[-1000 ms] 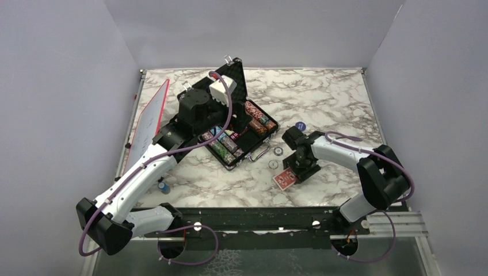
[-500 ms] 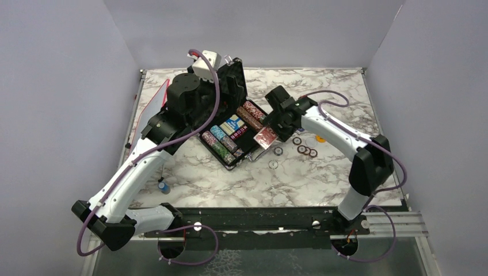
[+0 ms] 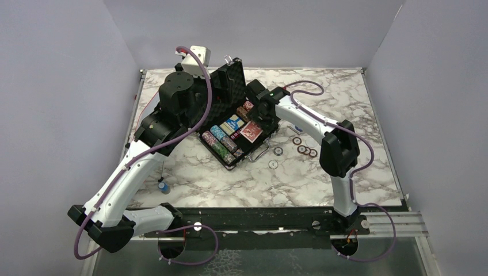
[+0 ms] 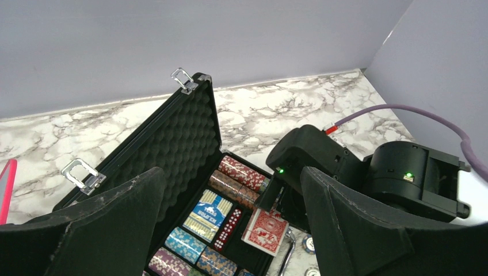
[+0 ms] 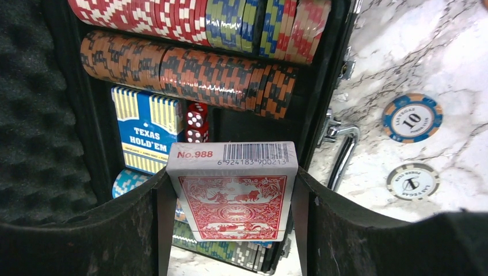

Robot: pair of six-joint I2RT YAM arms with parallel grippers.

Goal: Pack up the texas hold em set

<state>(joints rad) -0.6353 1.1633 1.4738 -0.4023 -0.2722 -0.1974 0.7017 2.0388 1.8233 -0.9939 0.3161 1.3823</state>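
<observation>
Right gripper point(image 5: 232, 179) clamps the red card deck point(image 5: 233, 207); only its wrist view shows the barcode point(image 5: 253, 153).

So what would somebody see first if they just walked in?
Probably the open black briefcase in the middle of the marble table, packed with rows of colourful poker chips. Right above it, the right gripper pinches a red card pack. A few loose chips lie on the table to the case's right.

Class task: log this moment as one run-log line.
right gripper: shut on card box, over open case | left gripper: open, empty | loose chips: on table
</observation>
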